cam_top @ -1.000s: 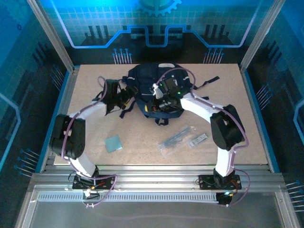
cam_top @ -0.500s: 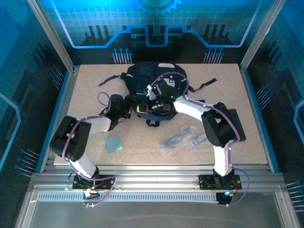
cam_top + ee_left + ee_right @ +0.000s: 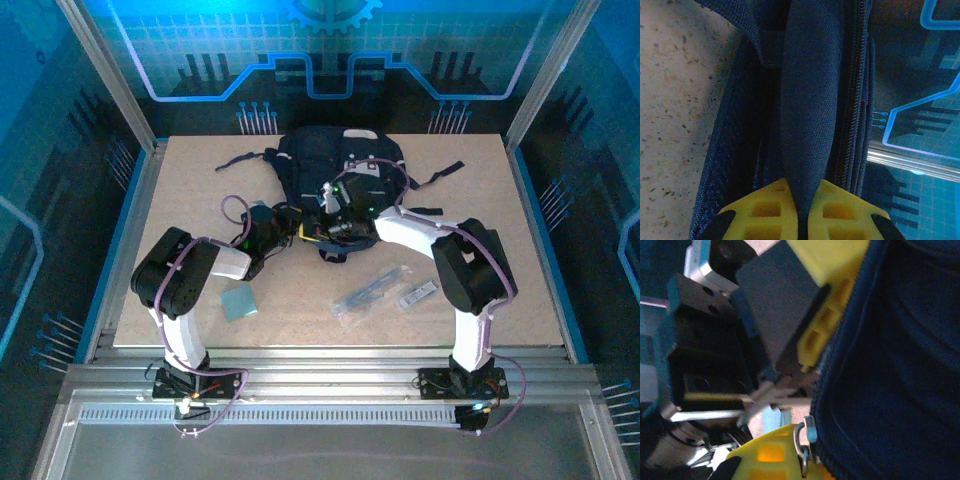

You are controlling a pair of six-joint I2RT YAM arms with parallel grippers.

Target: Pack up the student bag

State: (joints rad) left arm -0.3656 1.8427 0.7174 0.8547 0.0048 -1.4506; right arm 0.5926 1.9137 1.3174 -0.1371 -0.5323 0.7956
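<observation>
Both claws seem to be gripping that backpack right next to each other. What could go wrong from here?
1. The left gripper pinches only a thin fold of the student bag; a pull may slip it free.
2. The right gripper is shut at the zipper edge, close beside the left one; they could collide.
3. The loose strap on the table may snag if the bag is dragged.

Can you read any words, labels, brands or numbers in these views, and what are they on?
No text is legible.
White-grey patch on the student bag: too small and blurred to read.
Clear packet and small packet on the table: any print is too small to read.
Gear graphic on the back wall: a symbol, no words.
</observation>
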